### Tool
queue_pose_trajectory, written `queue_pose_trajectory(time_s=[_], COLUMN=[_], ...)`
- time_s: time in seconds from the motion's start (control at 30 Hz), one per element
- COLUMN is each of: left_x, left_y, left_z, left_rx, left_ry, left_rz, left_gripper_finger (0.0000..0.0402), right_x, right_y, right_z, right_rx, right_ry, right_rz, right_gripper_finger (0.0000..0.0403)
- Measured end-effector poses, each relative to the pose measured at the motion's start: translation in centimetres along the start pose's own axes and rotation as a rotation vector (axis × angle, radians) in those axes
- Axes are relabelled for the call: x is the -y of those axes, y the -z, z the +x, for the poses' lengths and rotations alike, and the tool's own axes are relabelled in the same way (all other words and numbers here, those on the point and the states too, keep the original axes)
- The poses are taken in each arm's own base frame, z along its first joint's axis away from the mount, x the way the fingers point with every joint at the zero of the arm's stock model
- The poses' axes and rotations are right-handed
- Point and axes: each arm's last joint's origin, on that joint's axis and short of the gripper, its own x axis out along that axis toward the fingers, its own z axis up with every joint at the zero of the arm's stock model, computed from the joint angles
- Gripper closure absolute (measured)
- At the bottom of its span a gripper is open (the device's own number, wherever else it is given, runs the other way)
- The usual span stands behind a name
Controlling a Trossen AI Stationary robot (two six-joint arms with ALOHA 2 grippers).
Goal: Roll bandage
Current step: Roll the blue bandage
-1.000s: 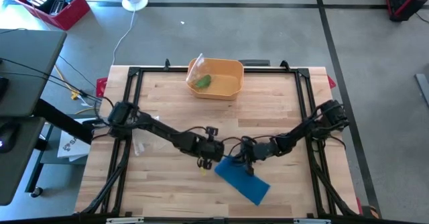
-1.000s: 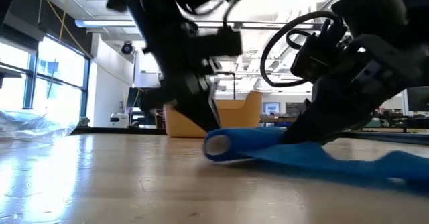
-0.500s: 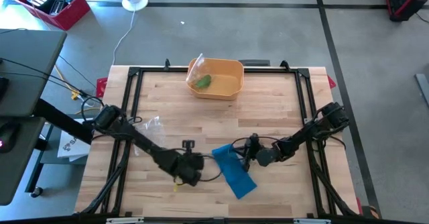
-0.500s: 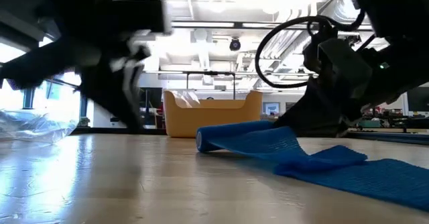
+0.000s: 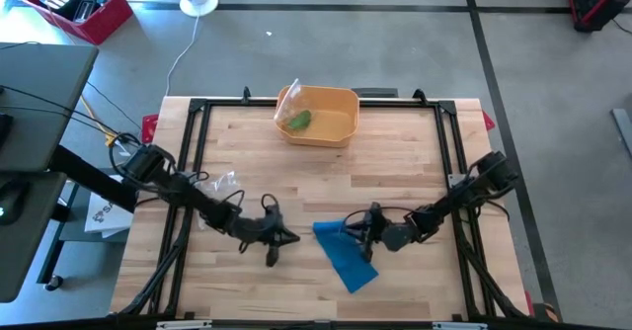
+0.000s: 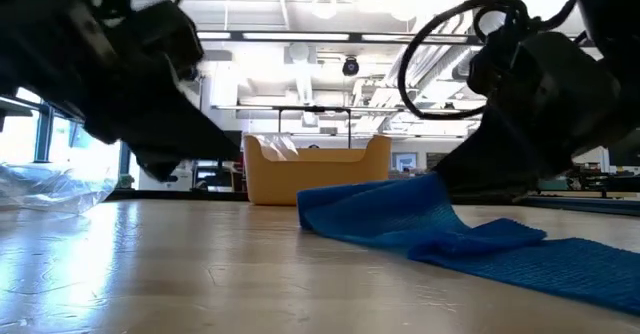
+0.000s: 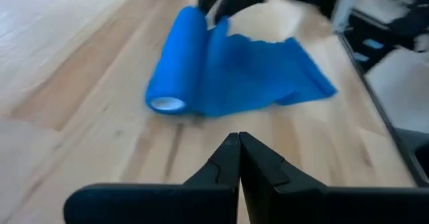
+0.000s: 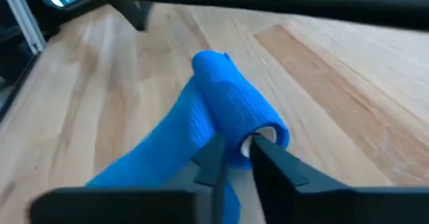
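Overhead view first: I see the blue bandage (image 5: 344,255) lying on the front half of the wooden table (image 5: 395,172), partly rolled, with its rolled end toward the left arm and the loose tail running toward the front edge. My right gripper (image 5: 361,233) sits at the rolled end, touching the cloth. My left gripper (image 5: 286,237) is low over the boards just beside the bandage, apart from it. A yellow bin (image 5: 319,115) stands at the far edge with something green (image 5: 298,121) inside, and a scrap of clear plastic (image 5: 219,184) lies near the left arm.

Low view: the bandage (image 6: 440,229) spreads across the boards, roll end raised slightly, tail flat toward the camera. The right arm's dark bulk hangs above it; the left arm fills the other side. The bin (image 6: 315,169) stands behind.

Left wrist view: my left gripper (image 7: 239,143) has its fingers pressed together, with nothing between them. Ahead of it lies the roll (image 7: 175,76), its open core facing me, with the loose cloth fanned out beyond.

Right wrist view: my right gripper (image 8: 236,149) stands at the open end of the roll (image 8: 234,120), fingers with a narrow gap, one fingertip at the core. I cannot tell whether they pinch the cloth or only rest against it.
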Motion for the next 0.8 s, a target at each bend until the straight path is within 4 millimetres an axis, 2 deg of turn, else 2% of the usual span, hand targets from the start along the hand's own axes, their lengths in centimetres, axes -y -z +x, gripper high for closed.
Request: queue_pose_trajectory(time_s=[0.13, 0.23, 0.47, 0.63, 0.8], left_x=[0.2, -0.2, -1.7, -2.2, -2.6], left_y=[-1.2, -1.8, -2.0, -1.2, -1.1], left_z=[0.8, 1.2, 1.6, 2.1, 3.3], left_rx=[0.015, 0.031, -0.011, -0.056, -0.002], left_ry=[-0.012, -0.032, -0.081, -0.097, -0.079], left_rz=[-0.051, -0.129, -0.319, -0.449, -0.570], left_gripper_finger=[0.0395, 0.0376, 0.0328, 0.0300, 0.0278], right_x=[0.2, 0.5, 0.9, 1.0, 1.0], right_y=[0.1, 0.2, 0.0, -0.1, -0.1], right_z=[0.2, 0.3, 0.6, 0.7, 0.7], right_rx=[-0.071, -0.120, -0.174, -0.172, -0.170], right_ry=[-0.052, -0.067, -0.117, -0.115, -0.116], right_rz=[-0.004, -0.002, 0.011, 0.016, 0.016], right_gripper_finger=[0.0255, 0.0231, 0.0226, 0.0226, 0.0226])
